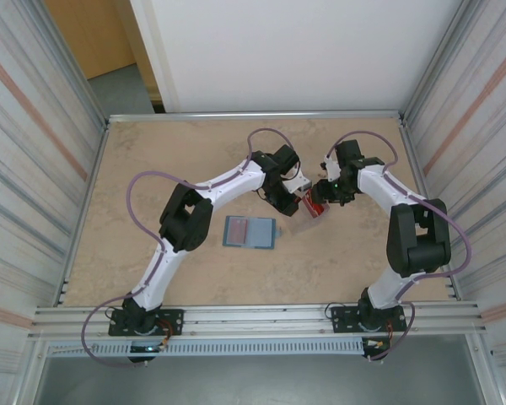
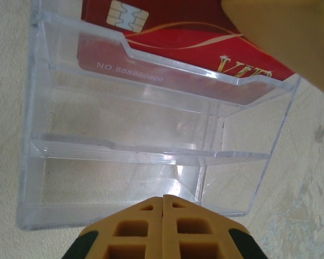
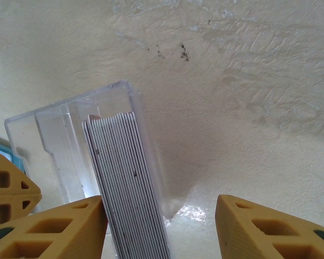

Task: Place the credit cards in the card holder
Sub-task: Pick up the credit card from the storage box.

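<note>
Closest to the lens, your left hand [image 2: 162, 204] shows its yellow fingers pressed together with nothing between them, tips right at the near wall of the clear plastic case [image 2: 124, 162]. It looks to be bracing the case, not gripping it. The credit cards [image 3: 130, 178] stand on edge as a thick stack in the case's far compartment, the red face of the outermost one showing through the plastic.

Your right hand [image 3: 159, 205] is partly spread around that stack from above. The finger at 8 o'clock in the right wrist view lies against the cards, while the finger at 4 o'clock stands well apart, outside the case wall.

The card holder [image 1: 250, 231] lies open on the table [image 1: 152, 152], near the case at about 8 o'clock from it in the top view, with no loose card visible on it.

Here is what could bite you:

- **Pinching the case:** the case wall sits between the far finger and the cards, so closing from here would probably pinch plastic and cards together and lift the whole case.
- **Uneven closing:** with only one finger in contact, closing could shove the light case sideways or tip it, since your left hand only leans on it.
- **Taking the whole stack:** the cards may fan out and spill, and a bundle that thick looks unlikely to fit a pocket.
</note>
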`<state>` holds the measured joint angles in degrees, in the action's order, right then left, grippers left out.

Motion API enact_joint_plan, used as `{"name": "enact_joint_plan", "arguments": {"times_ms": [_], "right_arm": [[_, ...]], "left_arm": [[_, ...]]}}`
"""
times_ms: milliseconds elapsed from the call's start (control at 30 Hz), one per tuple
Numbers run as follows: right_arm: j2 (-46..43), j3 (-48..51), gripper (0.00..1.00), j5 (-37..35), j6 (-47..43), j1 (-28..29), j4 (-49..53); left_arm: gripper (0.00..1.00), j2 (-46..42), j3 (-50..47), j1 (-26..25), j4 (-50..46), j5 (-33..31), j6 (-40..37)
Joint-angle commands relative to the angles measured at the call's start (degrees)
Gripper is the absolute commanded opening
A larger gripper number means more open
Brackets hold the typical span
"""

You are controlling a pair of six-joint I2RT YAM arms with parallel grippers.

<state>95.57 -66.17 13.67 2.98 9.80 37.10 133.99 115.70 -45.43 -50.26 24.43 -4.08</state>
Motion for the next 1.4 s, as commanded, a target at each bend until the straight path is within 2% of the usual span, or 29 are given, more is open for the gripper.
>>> {"name": "enact_joint_plan", "arguments": {"times_ms": [0,767,1367], "right_arm": [[0.2,-0.9,0.54,-1.8,-1.4,-0.7,-0.1],[-3.6,-0.7,0.5,-0.5,-2.5,-1.9,0.3],[-4.3,-1.7,0.32,1.0,-4.2,-1.9,0.9]], "left_arm": [[0.0,2.6,-2.1,-0.8,-1.8,0.1,-0.6],[0.0,1.9,-3.1,-0.7,-1.7,-0.1,-1.3],[0.0,3.1,-2.9,-0.9,-1.8,-0.1,-1.5]]}}
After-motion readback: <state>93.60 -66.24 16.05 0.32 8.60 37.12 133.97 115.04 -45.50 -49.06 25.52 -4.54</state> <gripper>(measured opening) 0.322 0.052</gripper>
